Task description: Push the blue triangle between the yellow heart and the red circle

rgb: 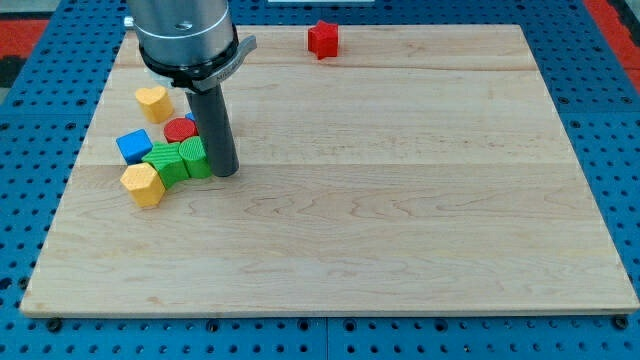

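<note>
The yellow heart (151,101) lies near the view's left edge of the board. The red circle (180,130) lies just below and to the right of it. A small sliver of blue (190,118) shows at the red circle's upper right, mostly hidden behind my rod; its shape cannot be made out. My tip (224,174) rests on the board just right of a green block (196,158), below and to the right of the red circle.
A blue cube (134,146) lies left of the red circle. A second green block (164,162) adjoins the first. A yellow hexagonal block (142,184) lies below them. A red block (322,40) sits near the board's top edge.
</note>
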You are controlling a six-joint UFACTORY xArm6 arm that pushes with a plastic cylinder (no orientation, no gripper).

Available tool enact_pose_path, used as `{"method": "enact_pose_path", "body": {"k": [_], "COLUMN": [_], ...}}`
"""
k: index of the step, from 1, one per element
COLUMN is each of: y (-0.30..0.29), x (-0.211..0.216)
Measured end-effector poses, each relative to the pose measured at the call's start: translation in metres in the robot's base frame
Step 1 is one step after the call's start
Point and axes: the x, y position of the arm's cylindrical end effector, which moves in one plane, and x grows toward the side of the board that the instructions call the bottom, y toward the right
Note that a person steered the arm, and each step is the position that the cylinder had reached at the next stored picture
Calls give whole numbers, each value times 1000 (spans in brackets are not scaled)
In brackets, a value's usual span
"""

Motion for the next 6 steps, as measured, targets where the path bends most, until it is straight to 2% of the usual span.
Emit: {"method": "enact_pose_path", "body": {"k": [1,2,3,5,6], "y": [-6,40,62,4,13], "x": [-8,-8,-54,-68,-69]}}
